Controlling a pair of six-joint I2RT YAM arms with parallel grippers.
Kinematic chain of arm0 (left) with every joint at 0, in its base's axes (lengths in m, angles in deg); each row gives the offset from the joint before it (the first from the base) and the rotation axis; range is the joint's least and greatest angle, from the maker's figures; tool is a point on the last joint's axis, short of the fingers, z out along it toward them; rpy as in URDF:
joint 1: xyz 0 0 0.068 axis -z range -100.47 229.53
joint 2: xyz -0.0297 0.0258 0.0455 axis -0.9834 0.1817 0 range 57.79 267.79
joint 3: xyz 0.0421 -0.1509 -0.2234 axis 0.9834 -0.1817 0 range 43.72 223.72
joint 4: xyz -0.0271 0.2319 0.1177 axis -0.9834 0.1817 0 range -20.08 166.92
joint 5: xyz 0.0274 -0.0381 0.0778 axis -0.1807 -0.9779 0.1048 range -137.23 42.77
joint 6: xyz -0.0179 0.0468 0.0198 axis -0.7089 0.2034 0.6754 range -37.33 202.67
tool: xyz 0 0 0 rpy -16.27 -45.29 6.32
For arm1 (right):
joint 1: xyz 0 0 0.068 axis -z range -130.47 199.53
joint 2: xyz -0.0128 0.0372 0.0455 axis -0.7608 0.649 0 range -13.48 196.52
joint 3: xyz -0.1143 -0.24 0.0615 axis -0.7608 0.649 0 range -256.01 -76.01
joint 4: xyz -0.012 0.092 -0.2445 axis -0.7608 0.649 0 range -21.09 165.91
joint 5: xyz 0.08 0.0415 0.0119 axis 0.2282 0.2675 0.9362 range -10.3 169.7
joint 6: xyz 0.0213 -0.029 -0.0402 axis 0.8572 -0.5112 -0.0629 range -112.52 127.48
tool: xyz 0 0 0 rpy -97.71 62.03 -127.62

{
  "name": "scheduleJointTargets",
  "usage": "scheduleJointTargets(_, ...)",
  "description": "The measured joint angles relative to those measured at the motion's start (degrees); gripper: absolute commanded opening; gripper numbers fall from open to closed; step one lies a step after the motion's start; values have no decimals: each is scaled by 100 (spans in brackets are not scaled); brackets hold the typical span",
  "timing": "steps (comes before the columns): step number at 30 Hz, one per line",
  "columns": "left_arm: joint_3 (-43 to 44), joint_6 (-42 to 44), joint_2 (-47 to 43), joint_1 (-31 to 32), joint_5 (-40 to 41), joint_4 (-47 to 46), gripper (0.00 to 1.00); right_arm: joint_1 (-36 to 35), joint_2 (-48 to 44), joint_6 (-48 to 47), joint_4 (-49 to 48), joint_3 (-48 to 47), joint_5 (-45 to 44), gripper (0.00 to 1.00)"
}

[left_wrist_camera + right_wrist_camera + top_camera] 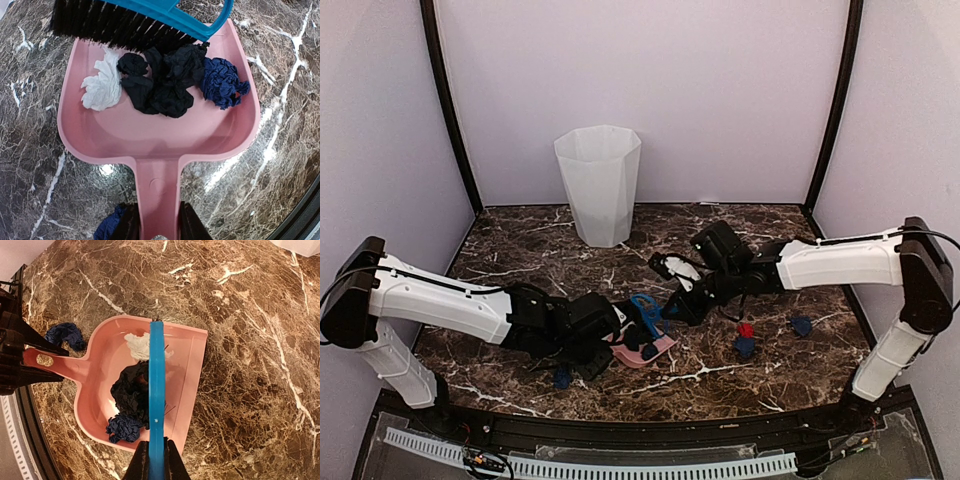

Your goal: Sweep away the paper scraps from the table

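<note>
Table (520, 250): loose scraps (745, 346) were seen right of brush (156, 390) | brush was clamped by right gripper (156, 460), nearer | dustpan (150, 135) handle was clamped by left gripper (157, 225)

Pink plastic dustpan (160, 135); 1 white crumpled paper wad (102, 87), black wads (165, 85), navy wads (222, 82); blue plastic hand brush (156, 390), black bristles (110, 22); brown white-veined marble tabletop (35, 165).

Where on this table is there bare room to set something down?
Bare table lies left of the white bin and behind the right arm. Crowded: the middle, around the pink dustpan, blue brush and loose paper scraps.
</note>
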Motion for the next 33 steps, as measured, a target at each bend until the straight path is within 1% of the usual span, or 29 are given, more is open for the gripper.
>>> scheduleJointTargets(3, -11, 2, -2, 0, -4, -15, 0, 13, -162, 138, -151, 103, -50, 0)
scheduleJointTargets(5, -22, 0, -4, 0, -11, -28, 0, 48, -293, 260, -243, 197, -234, 0)
scheduleJointTargets(11, -74, 0, -7, -2, -15, -92, 0, 205, -782, 649, -348, 542, -1034, 0)
scheduleJointTargets(15, -74, 0, -9, -2, -15, -94, 0, 238, -892, 822, -315, 573, -1523, 0)
scheduleJointTargets(18, -74, 0, -9, -2, -15, -96, 0, 232, -887, 903, -243, 599, -1641, 0)
scheduleJointTargets(23, -74, 0, -9, 0, -20, -114, 0, 116, -879, 973, -181, 745, -1591, 0)
scheduleJointTargets(28, -72, -4, 22, -2, -44, -160, 0, -175, -883, 1034, -238, 841, -1235, 0)
scheduleJointTargets(33, -59, -7, 96, -2, -83, -313, 0, -299, -916, 1073, -378, 885, -890, 0)
